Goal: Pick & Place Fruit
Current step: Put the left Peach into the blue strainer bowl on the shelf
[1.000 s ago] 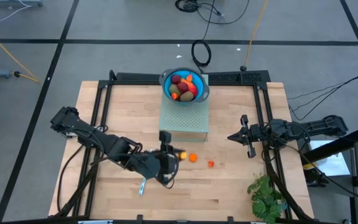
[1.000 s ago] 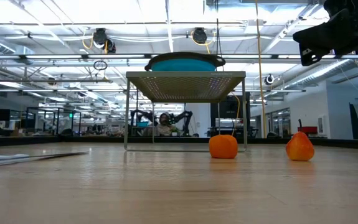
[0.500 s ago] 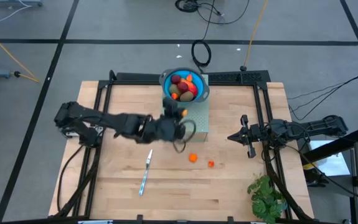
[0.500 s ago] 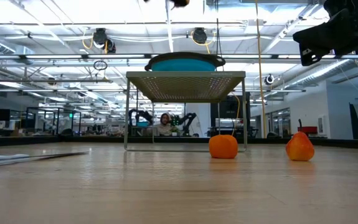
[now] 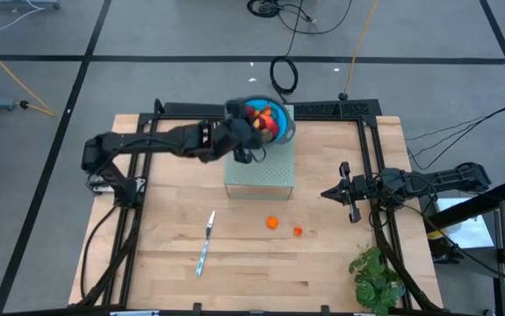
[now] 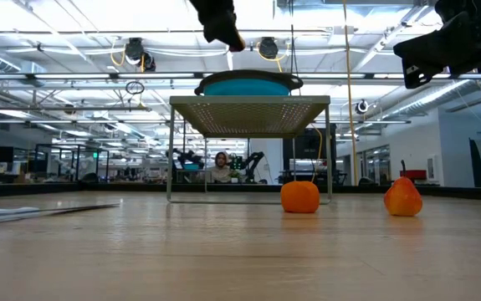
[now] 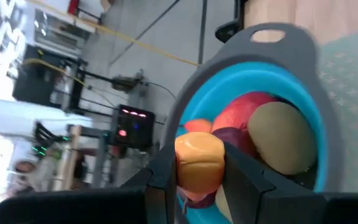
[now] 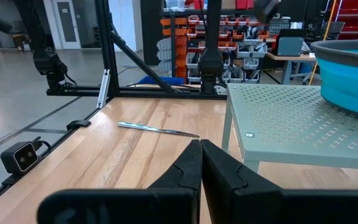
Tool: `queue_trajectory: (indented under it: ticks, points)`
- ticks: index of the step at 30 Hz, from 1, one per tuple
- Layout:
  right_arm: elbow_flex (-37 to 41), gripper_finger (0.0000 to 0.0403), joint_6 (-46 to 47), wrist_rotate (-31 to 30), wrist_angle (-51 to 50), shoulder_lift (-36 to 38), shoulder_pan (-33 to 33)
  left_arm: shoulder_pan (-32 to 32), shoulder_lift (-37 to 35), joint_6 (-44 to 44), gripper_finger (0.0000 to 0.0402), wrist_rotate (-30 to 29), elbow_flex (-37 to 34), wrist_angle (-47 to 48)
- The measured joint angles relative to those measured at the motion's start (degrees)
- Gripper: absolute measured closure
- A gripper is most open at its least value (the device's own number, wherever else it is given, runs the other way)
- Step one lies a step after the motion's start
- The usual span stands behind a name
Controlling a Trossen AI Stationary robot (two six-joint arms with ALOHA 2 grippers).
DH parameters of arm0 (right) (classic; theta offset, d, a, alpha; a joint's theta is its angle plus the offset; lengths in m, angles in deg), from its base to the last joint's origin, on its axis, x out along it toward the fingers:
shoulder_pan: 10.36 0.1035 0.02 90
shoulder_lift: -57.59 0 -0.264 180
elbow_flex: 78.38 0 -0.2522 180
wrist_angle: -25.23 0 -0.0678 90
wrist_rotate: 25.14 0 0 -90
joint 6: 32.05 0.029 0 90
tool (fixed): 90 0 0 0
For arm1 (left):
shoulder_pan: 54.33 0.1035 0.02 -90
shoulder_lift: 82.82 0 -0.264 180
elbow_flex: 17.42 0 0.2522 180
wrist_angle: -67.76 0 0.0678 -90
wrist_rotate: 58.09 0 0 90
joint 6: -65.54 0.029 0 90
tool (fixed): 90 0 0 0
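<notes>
Near table edge: your slim silver knife (image 5: 205, 244) lies at 7 o'clock of the table, untouched; leave it.
Loose fruit: a small round orange toy fruit (image 5: 272, 222) and a smaller red-orange toy piece (image 5: 298, 231) sit on the light wooden table (image 5: 340, 263) near the middle, near each other and just in front of the stand; these look like your next picks.
Step in hand: you are carrying a small orange-yellow toy fruit piece (image 7: 198, 162) to the blue colander bowl with a grey rim (image 7: 291, 46).
Left gripper: your left gripper (image 5: 254, 132) is partly closed, its fingers (image 7: 241, 174) clamped on either side of that piece.
Doing it well: bring the piece fully inside the rim before you let go, and release low, since the bowl already holds red, maroon and olive-brown fruit it could bounce off.
Left arm pose: stretched long from 9 o'clock toward 12 o'clock, wrist over the bowl's near-left rim.
Bowl position: on the pale green perforated metal stand (image 5: 261, 171) at 12 o'clock.
Right arm: your right gripper (image 5: 350, 204) waits at 3 o'clock, fingers pressed together, holding nothing.
</notes>
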Motion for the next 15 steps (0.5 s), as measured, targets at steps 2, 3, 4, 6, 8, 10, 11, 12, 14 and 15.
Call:
queue_trajectory:
  ticks: [2, 3, 4, 6, 8, 10, 11, 12, 14, 15]
  points:
    - [0.0, 0.0403, 0.0, 0.0, 0.0, 0.0, 0.0, 1.8, 0.0, -1.9, 0.0309, 2.0, 0.0, 0.0]
    - [0.0, 0.0403, 0.0, 0.0, 0.0, 0.0, 0.0, 2.6, 0.0, -2.8, 0.0309, 2.9, 0.0, 0.0]
    - [0.0, 0.0403, 0.0, 0.0, 0.0, 0.0, 0.0, 3.4, 0.0, -3.6, 0.0309, 3.7, 0.0, 0.0]
    - [0.0, 0.0403, 0.0, 0.0, 0.0, 0.0, 0.0, 4.9, 0.0, -4.9, 0.0309, 5.4, 0.0, 0.1]
    - [0.0, 0.0403, 0.0, 0.0, 0.0, 0.0, 0.0, 6.2, 0.0, -6.0, 0.0309, 7.2, 0.0, 0.0]
    - [0.0, 0.0403, 0.0, 0.0, 0.0, 0.0, 0.0, 7.6, 0.0, -6.5, 0.0309, 9.1, 0.0, 0.1]
    - [0.0, 0.0403, 0.0, 0.0, 0.0, 0.0, 0.0, 8.2, 0.0, -6.6, 0.0309, 10.2, 0.0, 0.1]
    - [0.0, 0.0403, 0.0, 0.0, 0.0, 0.0, 0.0, 8.8, 0.0, -6.7, 0.0309, 11.2, 0.0, 0.1]
    - [0.0, 0.0403, 0.0, 0.0, 0.0, 0.0, 0.0, 9.8, 0.0, -6.8, 0.0309, 13.2, 0.0, 0.0]
    - [0.0, 0.0403, 0.0, 0.0, 0.0, 0.0, 0.0, 10.4, 0.0, -7.3, 0.0309, 14.2, 0.0, 0.0]
